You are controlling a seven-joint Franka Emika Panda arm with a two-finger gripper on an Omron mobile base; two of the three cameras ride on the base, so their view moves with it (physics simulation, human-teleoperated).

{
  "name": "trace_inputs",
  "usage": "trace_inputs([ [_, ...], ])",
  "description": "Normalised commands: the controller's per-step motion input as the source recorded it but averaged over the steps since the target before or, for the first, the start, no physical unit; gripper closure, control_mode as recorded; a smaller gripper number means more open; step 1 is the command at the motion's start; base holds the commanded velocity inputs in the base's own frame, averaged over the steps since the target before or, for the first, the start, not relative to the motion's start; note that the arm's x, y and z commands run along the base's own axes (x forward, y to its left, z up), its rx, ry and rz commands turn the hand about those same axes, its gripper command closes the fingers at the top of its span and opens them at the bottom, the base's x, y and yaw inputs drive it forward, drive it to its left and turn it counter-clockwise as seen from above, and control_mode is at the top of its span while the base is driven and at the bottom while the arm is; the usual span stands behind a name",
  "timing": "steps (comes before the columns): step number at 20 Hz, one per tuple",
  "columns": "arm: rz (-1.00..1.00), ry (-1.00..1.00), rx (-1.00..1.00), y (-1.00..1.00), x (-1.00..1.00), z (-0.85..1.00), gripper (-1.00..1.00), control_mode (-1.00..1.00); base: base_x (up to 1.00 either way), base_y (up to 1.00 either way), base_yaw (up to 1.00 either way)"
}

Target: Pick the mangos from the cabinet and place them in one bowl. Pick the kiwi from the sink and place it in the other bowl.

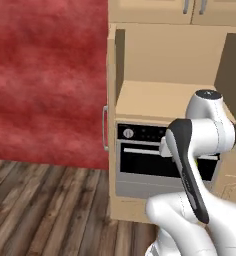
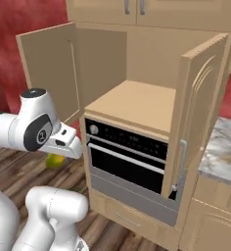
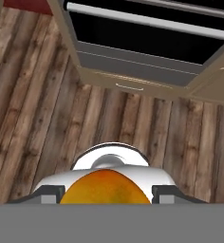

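My gripper (image 3: pixel 107 195) is shut on a yellow-orange mango (image 3: pixel 106 189), which sits between the two finger tips at the bottom of the hand view. From the right base view, the mango (image 2: pixel 55 161) hangs under the white hand, above the wooden floor and left of the oven. The cabinet (image 2: pixel 137 100) stands with both panelled doors swung open, its plain tan shelf (image 1: pixel 155 97) showing between them. The bowls, the kiwi and the sink are out of view.
A black built-in oven (image 2: pixel 125 157) with a steel handle sits under the shelf, with a drawer (image 3: pixel 133 83) below it. The open right door (image 2: pixel 193 112) juts out toward me. A marble counter (image 2: pixel 225 149) lies at the right, with a red wall (image 1: pixel 45 75) on the left.
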Motion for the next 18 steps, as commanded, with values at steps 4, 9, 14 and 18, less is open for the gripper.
trace_inputs([
  [4,0.00,0.00,0.00,0.00,0.00,0.00,1.00,1.00,0.30,-0.12,0.41],
  [9,0.00,0.00,0.00,0.00,0.00,0.00,1.00,1.00,0.09,-0.01,0.49],
  [14,0.00,0.00,0.00,0.00,0.00,0.00,1.00,1.00,0.00,0.00,0.48],
  [18,0.00,0.00,0.00,0.00,0.00,0.00,1.00,1.00,-0.05,0.00,0.49],
])
